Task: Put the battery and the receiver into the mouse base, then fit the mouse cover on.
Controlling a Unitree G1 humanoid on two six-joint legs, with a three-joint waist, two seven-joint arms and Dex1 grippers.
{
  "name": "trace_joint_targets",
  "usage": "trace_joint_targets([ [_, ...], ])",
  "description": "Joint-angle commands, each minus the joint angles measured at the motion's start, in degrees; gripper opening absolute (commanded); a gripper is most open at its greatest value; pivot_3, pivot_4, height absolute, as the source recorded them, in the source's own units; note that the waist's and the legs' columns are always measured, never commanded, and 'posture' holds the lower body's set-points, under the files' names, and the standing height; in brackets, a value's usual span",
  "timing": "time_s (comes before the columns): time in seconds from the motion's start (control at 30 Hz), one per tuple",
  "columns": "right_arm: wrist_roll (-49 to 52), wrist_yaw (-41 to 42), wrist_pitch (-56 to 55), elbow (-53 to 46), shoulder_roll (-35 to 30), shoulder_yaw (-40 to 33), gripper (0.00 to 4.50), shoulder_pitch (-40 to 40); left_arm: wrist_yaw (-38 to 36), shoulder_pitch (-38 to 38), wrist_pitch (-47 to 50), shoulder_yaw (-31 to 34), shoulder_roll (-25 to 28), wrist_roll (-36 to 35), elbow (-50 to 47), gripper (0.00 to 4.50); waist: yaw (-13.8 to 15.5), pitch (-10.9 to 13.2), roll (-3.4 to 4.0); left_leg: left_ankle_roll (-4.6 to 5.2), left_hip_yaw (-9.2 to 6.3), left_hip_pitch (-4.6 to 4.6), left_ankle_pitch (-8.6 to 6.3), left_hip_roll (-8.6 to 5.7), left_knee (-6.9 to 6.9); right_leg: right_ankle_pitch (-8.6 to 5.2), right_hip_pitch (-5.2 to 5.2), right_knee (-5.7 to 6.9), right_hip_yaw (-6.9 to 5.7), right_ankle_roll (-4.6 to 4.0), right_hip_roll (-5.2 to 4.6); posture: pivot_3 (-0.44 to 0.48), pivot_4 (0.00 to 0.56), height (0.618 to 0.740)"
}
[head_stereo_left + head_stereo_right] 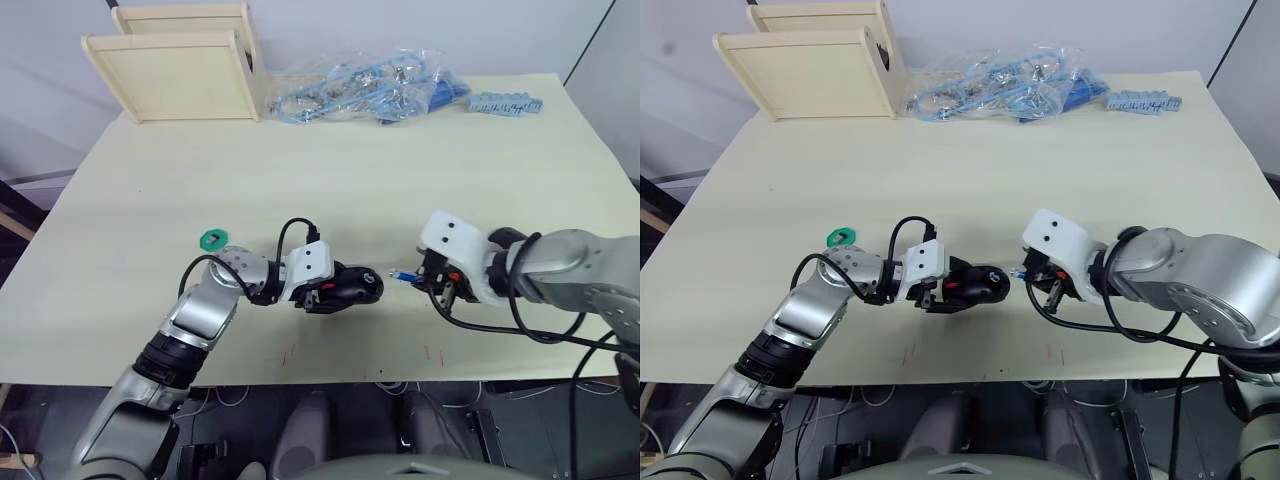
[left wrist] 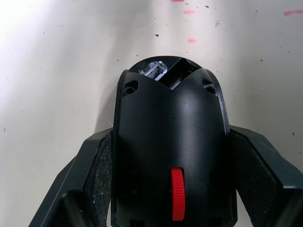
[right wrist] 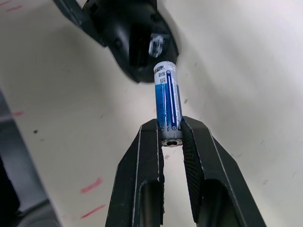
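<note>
Now my right gripper [image 3: 170, 135] pinches the battery [image 3: 166, 99] by one end, its tip just short of the mouse base [image 2: 173, 151] clamped in my left gripper [image 1: 325, 292]. I should line it up with the hollow compartment and slide it in slowly, holding the base steady.

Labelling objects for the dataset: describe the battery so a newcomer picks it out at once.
Start at the pale table and go to its near edge, where the two grippers meet. The right gripper pinches the battery by one end, its free end pointing at the black mouse base held in the left gripper. It is the only slim blue-and-white cylinder; the green disc lies flat, farther left.
</note>
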Motion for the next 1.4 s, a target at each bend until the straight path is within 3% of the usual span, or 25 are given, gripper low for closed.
trace_joint_targets([
  [0.03, 2.4, -1.8, 0.3, 2.2, 1.0, 0.4, 0.06, -2.2, -0.5, 0.8, 0.5, -1.8, 0.2, 1.0, 0.7, 2.98, 0.0, 0.0, 0.0, 0.0, 0.0, -0.05, 0.0, -0.01, 0.0, 0.01, -0.06, 0.0, 0.03, 0.01, -0.02, 0.0, 0.15, 0.74],
  [0.5, 6.0, -11.1, 0.3, 9.9, 6.5, 4.8, 0.06, -3.5, -0.3, 2.1, 1.6, -1.5, 0.9, 0.9, -1.5, 2.98, -0.2, 0.0, 0.01, 0.0, -0.02, -0.04, 0.0, -0.02, 0.01, 0.01, -0.1, 0.05, 0.04, 0.01, -0.03, 0.0, 0.15, 0.74],
  [1.4, 6.6, -20.8, 0.3, 17.2, 15.9, 9.8, 0.06, -2.1, 0.2, 3.0, 3.1, -1.5, 0.6, 0.8, -3.0, 2.98, -0.4, 0.0, 0.02, 0.0, -0.04, 0.01, 0.0, -0.01, -0.02, 0.01, -0.1, 0.09, 0.07, 0.01, -0.01, 0.0, 0.15, 0.74],
])
